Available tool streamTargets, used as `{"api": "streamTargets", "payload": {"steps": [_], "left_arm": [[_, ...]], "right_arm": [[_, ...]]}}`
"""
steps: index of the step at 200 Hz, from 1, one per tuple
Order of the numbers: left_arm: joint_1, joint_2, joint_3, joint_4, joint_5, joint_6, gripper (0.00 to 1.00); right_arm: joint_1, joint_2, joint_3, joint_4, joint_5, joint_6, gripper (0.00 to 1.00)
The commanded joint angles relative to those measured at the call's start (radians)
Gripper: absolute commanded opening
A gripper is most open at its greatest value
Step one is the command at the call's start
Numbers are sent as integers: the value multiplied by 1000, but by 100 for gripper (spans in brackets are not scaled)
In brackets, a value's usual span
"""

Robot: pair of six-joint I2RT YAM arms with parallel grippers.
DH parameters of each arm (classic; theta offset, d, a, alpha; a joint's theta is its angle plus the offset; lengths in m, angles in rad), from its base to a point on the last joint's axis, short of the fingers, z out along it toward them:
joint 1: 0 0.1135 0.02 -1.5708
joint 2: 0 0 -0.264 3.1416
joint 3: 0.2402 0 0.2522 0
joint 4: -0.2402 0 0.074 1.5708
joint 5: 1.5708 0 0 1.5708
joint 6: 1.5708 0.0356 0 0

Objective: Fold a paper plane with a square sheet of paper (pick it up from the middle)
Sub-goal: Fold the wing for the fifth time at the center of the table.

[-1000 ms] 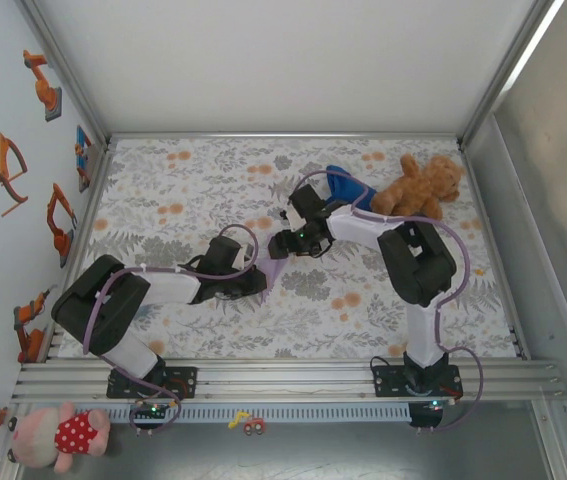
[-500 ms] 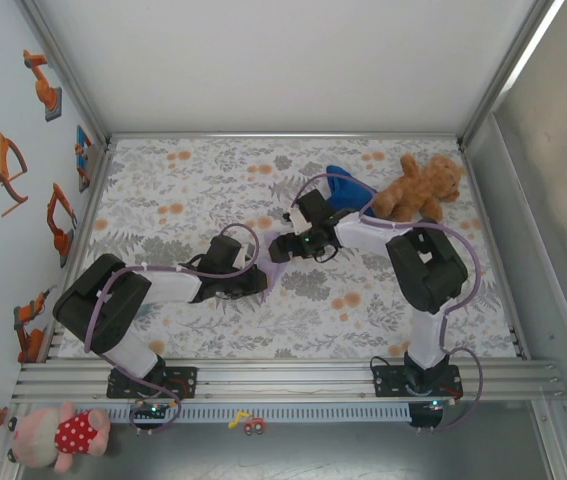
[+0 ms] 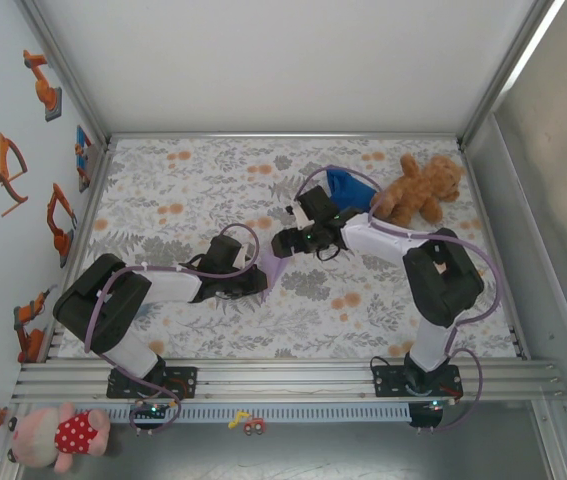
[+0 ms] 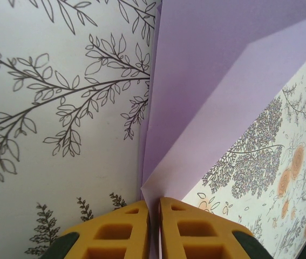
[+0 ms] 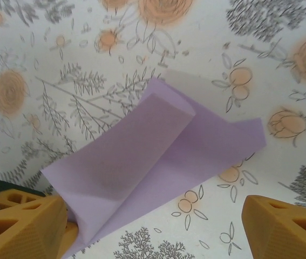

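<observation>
Paper (image 4: 212, 81) check-in: my left gripper (image 4: 154, 216) has both yellow pads squeezed together on one corner of the lavender sheet, at the bottom middle of the left wrist view. From there the sheet runs up toward the top right, with a diagonal crease across it. From above, that gripper (image 3: 256, 280) sits a bit left of the frame's centre. The paper (image 3: 275, 266) pokes out of it as a small purple wedge, right between my two grippers. My right gripper (image 3: 285, 243) is just above and to the right of that wedge, and it's spread wide. In the right wrist view one yellow finger (image 5: 23, 226) is down in the bottom left corner and the other in the bottom right. In that view the paper (image 5: 142, 162) lies mid-frame on the floral tablecloth (image 5: 61, 32), partly folded, one flap curled loosely over the other rather than pressed flat. Its lower left end runs down beside my left-hand finger. The bear (image 3: 418, 188) and blue cloth (image 3: 348, 186) sit in the upper right of the top view, apart from the paper.
</observation>
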Motion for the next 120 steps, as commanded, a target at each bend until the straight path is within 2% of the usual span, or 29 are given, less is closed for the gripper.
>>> {"api": "streamTargets", "payload": {"steps": [1, 57, 120], "left_arm": [[-20, 58, -10, -76, -2, 21, 13], [-20, 55, -11, -73, -2, 20, 13], [-20, 52, -15, -71, -9, 8, 13]], "right_arm": [[36, 50, 35, -68, 59, -46, 84], [44, 161, 117, -113, 94, -30, 81], [44, 232, 126, -170, 164, 6, 71]]}}
